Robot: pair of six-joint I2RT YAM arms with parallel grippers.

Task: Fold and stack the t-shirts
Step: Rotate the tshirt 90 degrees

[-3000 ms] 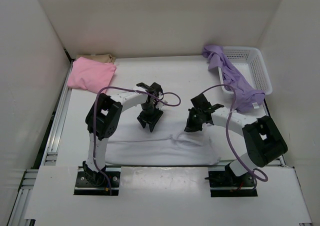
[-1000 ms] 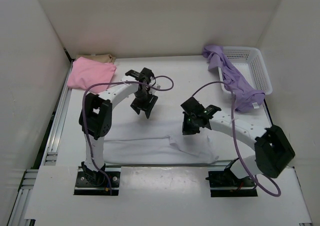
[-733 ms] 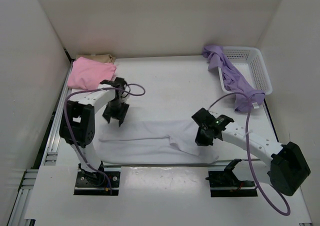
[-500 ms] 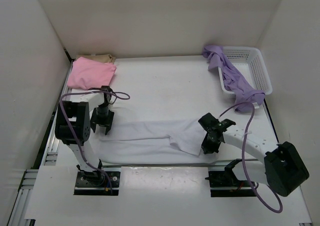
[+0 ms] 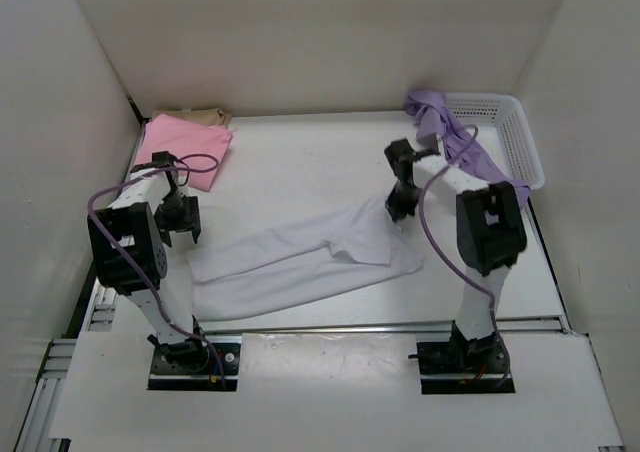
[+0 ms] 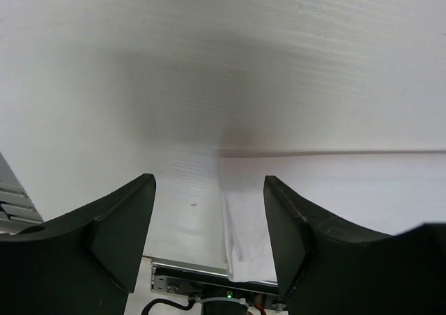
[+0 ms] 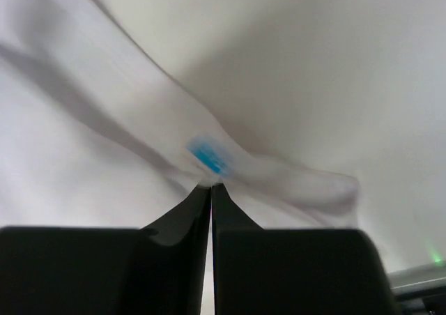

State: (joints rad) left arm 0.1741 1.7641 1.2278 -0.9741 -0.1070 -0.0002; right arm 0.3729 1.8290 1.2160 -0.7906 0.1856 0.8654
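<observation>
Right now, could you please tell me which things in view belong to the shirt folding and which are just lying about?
Part of the job:
white t-shirt, pinched in the right hand
pink t-shirt
tan t-shirt, behind the pink one
lavender t-shirt, draped over the white mesh basket

Just lying about:
the white mesh basket

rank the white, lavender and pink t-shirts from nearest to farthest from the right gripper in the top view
1. white t-shirt, pinched by the right gripper, centre
2. lavender t-shirt, draped over the white mesh basket, far right
3. pink t-shirt, far left corner
</observation>
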